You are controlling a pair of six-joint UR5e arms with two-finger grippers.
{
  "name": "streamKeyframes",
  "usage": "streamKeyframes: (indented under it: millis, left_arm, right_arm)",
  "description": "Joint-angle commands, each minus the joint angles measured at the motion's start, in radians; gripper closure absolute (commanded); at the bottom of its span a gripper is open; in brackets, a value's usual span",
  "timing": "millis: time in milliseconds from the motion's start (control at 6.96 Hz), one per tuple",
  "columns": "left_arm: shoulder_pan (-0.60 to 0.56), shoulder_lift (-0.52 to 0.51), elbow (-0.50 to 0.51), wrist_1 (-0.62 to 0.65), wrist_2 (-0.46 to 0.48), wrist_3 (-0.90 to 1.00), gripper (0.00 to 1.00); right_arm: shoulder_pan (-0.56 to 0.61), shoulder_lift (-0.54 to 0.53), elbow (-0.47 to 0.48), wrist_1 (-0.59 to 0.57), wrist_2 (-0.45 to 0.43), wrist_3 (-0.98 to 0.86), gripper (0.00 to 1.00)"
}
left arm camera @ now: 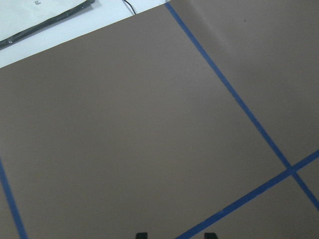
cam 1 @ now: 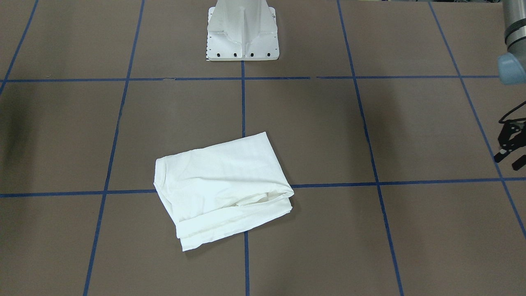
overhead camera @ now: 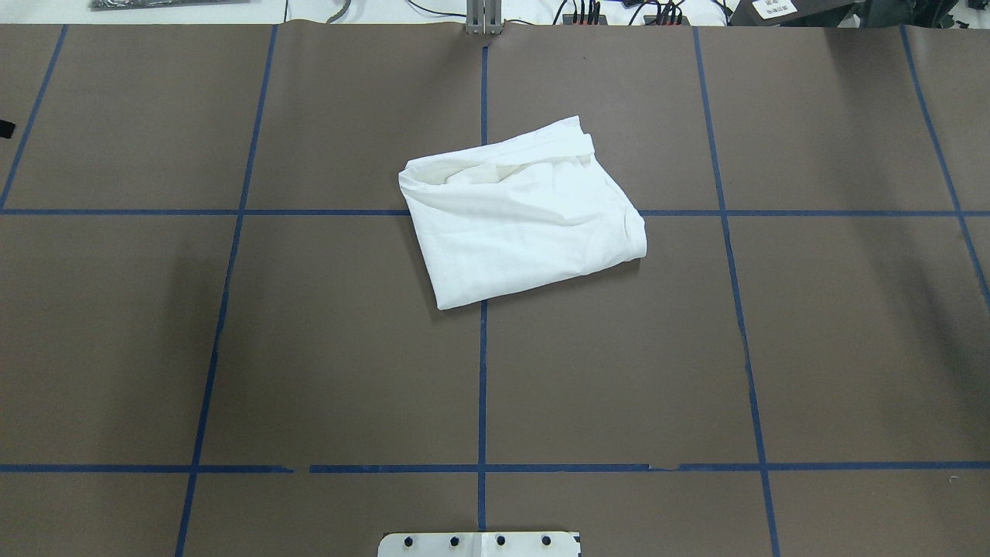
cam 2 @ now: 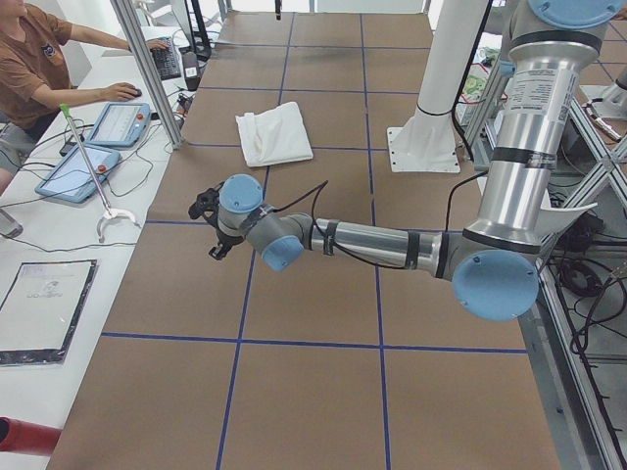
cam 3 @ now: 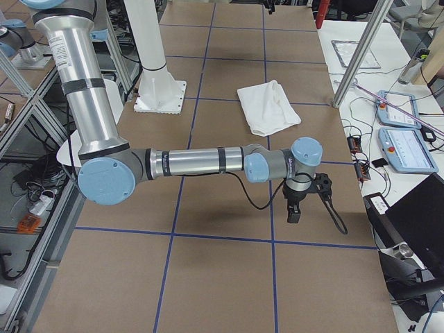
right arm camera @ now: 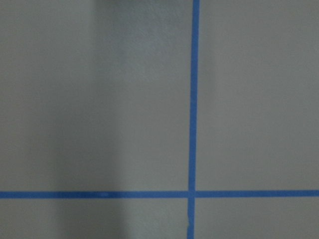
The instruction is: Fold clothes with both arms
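Front-facing: folded T-shirt mid-table, edges skewed to tape lines, brown table showing on all sides. Left gripper well apart.
Left wrist: fingertips spread, pinching nothing.
Exterior right: right gripper near table edge, opening not discernible.

Bare mat all round shirt; pedestal well apart; left arm, right arm low over far ends.

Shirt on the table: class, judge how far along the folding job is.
Done: the shirt lies folded in a compact bundle. In hand: nothing; the left end effector is open over bare table, the right end effector hangs clear of the shirt. Left: perhaps squaring the skewed bundle.
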Motion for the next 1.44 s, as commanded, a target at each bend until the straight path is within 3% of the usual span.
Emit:
streamKeyframes:
  millis: [0, 144, 287, 575, 862, 1149, 1293]
  left_arm:
    - [-0.107, 0.051, 0.033, 0.062, -0.006, 0.249, 0.40]
    - [-0.142, 0.074, 0.027, 0.067, 0.004, 0.250, 0.26]
    - [-0.145, 0.082, 0.021, 0.068, 0.049, 0.248, 0.21]
    - [-0.154, 0.143, -0.063, 0.184, 0.054, 0.242, 0.01]
    - [-0.148, 0.169, -0.089, 0.177, 0.051, 0.086, 0.01]
    - [-0.148, 0.252, -0.102, 0.046, 0.047, 0.072, 0.01]
    - [-0.148, 0.252, -0.111, 0.050, 0.044, 0.071, 0.01]
  right_arm:
    - [0.045, -0.099, 0.071, -0.020, 0.026, -0.045, 0.00]
    - [0.065, -0.130, 0.096, -0.018, 0.024, -0.063, 0.00]
    - [0.073, -0.152, 0.125, -0.030, 0.017, -0.110, 0.00]
    - [0.078, -0.207, 0.130, -0.032, 0.014, -0.163, 0.00]
    - [0.065, -0.236, 0.175, -0.035, -0.018, -0.210, 0.00]
    - [0.033, -0.241, 0.229, -0.109, -0.040, -0.212, 0.00]
    - [0.027, -0.230, 0.231, -0.133, -0.067, -0.210, 0.00]
